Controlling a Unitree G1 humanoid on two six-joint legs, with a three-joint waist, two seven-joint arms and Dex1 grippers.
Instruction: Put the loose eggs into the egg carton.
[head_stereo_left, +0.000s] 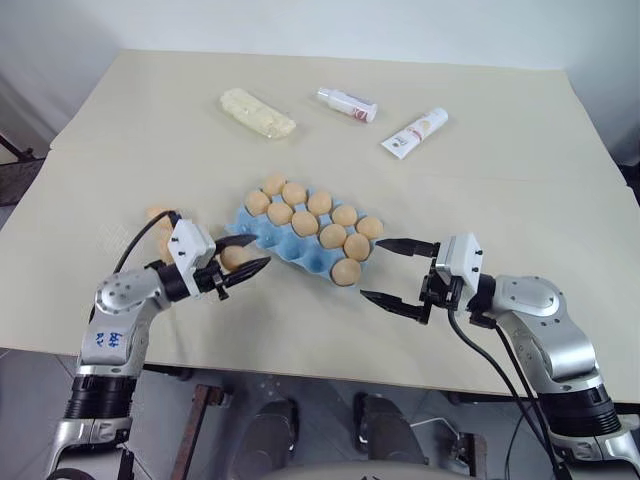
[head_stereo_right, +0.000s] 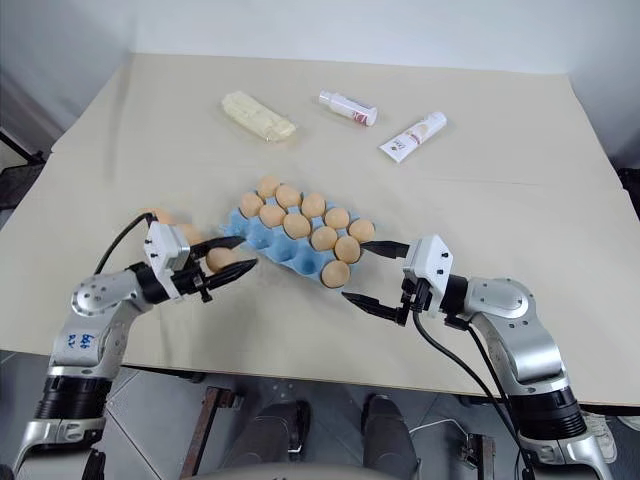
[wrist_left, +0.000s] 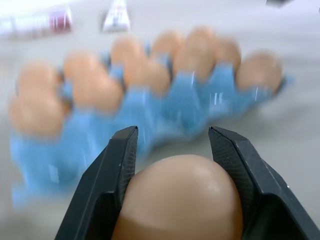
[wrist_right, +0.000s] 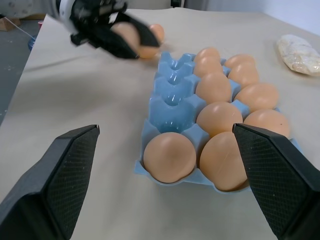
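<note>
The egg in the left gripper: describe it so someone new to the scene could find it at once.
Start at the light blue egg carton mid-table, then look just off its end on the robot's left. There the left gripper has its black fingers closed on one pale orange-tan egg. Unlike the eggs in cups, it is clamped between fingers, outside the carton.

Both eye views look from the head forward and down over the whole counter (head_stereo_left: 480, 150), a slight sideways offset between them, sharing most of the scene. The left wrist view sits level and very near, facing the carton (wrist_left: 165, 115) past an egg (wrist_left: 180, 200) between its own fingers (wrist_left: 120, 165). The right wrist view faces the carton's short end, near it, and takes in the left tool (wrist_right: 117, 35) beyond.
</note>
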